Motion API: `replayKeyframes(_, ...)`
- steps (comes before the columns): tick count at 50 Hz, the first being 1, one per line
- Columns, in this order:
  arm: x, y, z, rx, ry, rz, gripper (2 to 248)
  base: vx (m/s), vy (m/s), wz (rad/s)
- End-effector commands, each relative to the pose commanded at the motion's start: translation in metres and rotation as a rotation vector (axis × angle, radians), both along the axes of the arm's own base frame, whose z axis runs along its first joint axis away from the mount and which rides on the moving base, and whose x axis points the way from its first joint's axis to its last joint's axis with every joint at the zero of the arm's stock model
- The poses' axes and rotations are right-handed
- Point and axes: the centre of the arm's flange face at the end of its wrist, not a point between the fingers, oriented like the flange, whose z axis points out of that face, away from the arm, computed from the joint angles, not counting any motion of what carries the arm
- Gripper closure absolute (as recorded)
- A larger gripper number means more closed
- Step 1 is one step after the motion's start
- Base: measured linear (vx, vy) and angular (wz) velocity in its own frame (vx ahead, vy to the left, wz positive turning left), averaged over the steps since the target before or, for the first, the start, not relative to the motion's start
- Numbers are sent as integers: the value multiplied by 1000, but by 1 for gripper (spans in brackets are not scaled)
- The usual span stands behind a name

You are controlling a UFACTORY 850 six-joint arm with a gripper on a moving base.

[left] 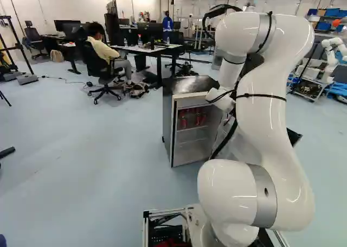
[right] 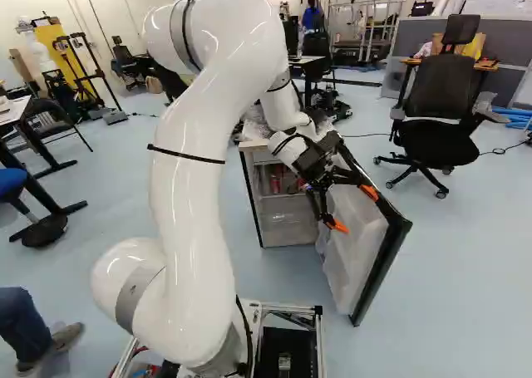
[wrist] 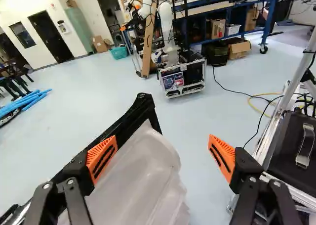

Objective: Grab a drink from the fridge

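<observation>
Claw: your claw (right: 353, 209) is wide open, with nothing held; its orange pads (wrist: 102, 158) have ridges, and one is right by the door's black rim.
Door: you see the door (right: 356, 249) swung open, its inside pale, smooth plastic with round corners.
Drinks: your red drinks (left: 199, 118) sit inside the fridge (left: 168, 125), up on the high shelf, away from the claw.
Fridge: a box with flat, grey sides.
Arm: your arm (right: 195, 203) is white, smooth and round.
</observation>
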Motion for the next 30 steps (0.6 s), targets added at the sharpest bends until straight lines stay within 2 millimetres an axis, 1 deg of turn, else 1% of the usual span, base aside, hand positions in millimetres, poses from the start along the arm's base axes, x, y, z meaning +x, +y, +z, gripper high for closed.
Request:
replayKeyframes(12,4,-31,4,-13,-32,-55,3,0,0,0)
replayKeyframes(22,-4,-31,2,-8,-20,-60,3,0,0,0)
replayKeyframes(30,-16,-21,0,1,4,-51,3,0,0,0)
